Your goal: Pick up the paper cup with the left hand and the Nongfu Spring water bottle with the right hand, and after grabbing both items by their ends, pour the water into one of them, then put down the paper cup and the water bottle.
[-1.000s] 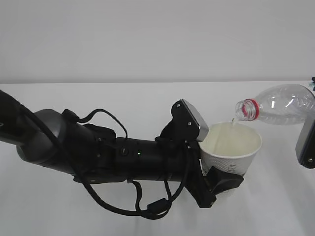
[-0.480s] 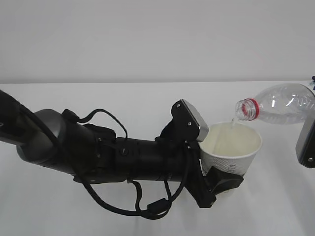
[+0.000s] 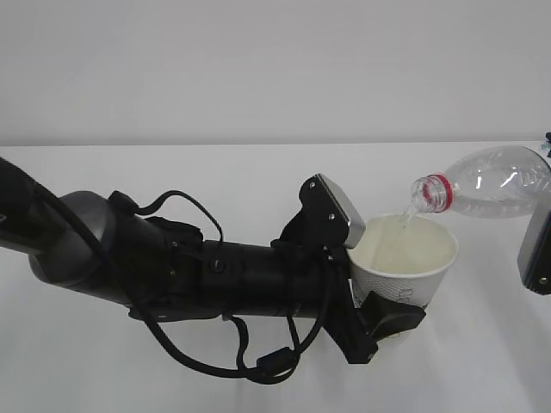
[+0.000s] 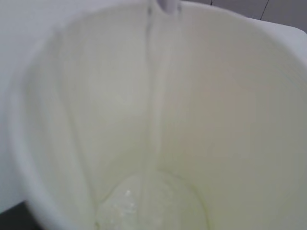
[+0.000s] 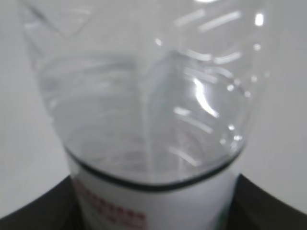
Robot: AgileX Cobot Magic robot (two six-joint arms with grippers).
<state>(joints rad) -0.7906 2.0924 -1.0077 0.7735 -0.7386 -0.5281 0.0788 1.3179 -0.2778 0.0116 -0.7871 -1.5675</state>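
Observation:
In the exterior view my left gripper (image 3: 383, 275) is shut on the white paper cup (image 3: 405, 262), holding it upright above the table. The Nongfu Spring water bottle (image 3: 495, 182) lies tilted at the upper right, its red-ringed open mouth over the cup's rim. A thin stream of water (image 3: 407, 215) falls into the cup. My right gripper (image 3: 537, 251) holds the bottle's far end at the frame's edge. The left wrist view looks into the paper cup (image 4: 230, 120), with water (image 4: 153, 203) pooled at its bottom. In the right wrist view my right gripper (image 5: 153, 218) is shut on the labelled part of the bottle (image 5: 144, 96).
The white table (image 3: 172, 172) runs back to a plain pale wall. My left arm (image 3: 172, 267), thick and black with looping cables, crosses the left and middle of the exterior view. A small dark object (image 3: 547, 142) shows at the right edge.
The bottle's mouth has tipped slightly further and the stream into the cup shows more clearly. Both arms otherwise hold still.

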